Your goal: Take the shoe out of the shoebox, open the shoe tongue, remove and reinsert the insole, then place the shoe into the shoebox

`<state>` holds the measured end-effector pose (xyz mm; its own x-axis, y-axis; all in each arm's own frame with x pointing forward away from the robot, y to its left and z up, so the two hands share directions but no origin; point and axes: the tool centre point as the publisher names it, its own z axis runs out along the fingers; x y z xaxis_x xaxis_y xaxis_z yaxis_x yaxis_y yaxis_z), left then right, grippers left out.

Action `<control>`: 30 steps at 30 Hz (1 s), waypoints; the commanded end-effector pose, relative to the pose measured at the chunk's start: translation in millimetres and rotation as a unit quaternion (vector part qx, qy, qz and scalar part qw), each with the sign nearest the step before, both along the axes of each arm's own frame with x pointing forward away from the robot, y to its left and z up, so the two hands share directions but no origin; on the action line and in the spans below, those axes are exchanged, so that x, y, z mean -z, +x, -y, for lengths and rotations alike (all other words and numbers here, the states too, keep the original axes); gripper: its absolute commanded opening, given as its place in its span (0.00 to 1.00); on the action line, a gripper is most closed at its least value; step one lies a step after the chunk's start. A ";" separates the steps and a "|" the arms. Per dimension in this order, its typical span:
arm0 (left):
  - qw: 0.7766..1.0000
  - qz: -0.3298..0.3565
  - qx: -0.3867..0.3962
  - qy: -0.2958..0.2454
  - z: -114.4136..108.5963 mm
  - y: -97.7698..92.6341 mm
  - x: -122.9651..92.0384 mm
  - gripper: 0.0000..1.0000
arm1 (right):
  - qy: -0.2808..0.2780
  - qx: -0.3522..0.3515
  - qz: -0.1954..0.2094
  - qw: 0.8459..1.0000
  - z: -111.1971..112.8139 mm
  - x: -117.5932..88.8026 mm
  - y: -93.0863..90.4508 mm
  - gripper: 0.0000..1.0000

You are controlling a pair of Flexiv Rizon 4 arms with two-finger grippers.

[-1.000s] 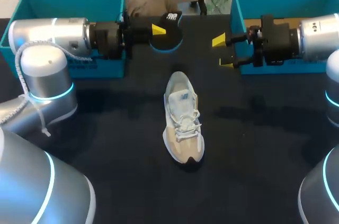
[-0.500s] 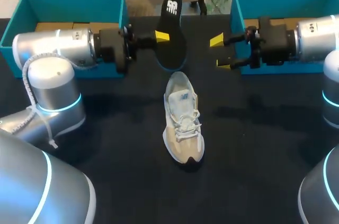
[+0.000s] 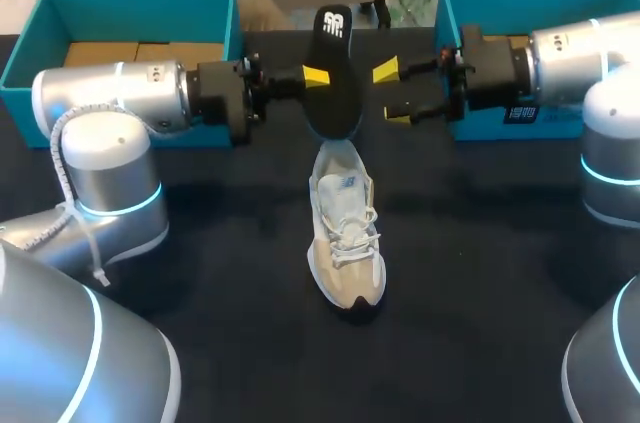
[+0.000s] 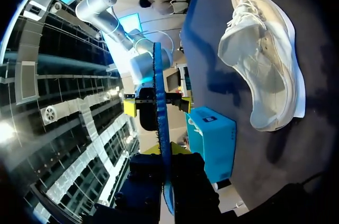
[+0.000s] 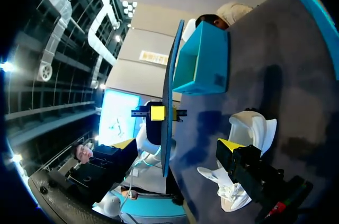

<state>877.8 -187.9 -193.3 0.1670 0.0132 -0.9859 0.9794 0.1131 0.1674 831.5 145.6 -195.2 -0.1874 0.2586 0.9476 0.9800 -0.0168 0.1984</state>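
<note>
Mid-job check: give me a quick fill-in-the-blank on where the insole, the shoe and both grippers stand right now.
The left gripper is ___ on the black insole.
The right gripper, beside the insole without touching it, is ___.
The shoe lies on the table with its ___ end toward the insole.
Missing words: shut; open; heel.

Light from above — soft shadows by the shoe [image 3: 345,233], sheen on left arm [image 3: 115,98].
</note>
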 end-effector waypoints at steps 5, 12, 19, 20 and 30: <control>1.000 -0.001 -0.011 -0.005 19.6 -0.5 4.0 0.00 | 0.006 -0.021 -0.004 1.000 -17.0 4.9 13.0 1.00; 1.000 -0.002 -0.017 -0.010 28.6 2.3 5.3 0.00 | 0.012 -0.030 -0.006 0.999 -24.9 7.2 13.0 0.38; 1.000 -0.002 -0.018 -0.013 32.2 3.9 5.9 0.00 | 0.016 -0.034 -0.007 0.999 -29.9 9.1 12.5 0.25; 1.000 -0.002 -0.019 -0.013 32.8 4.2 6.0 0.00 | 0.016 -0.035 -0.008 0.999 -30.5 9.3 12.0 0.24; 1.000 -0.001 -0.019 -0.012 36.7 5.5 6.7 0.00 | 0.019 -0.037 -0.009 0.999 -31.4 10.6 9.8 0.09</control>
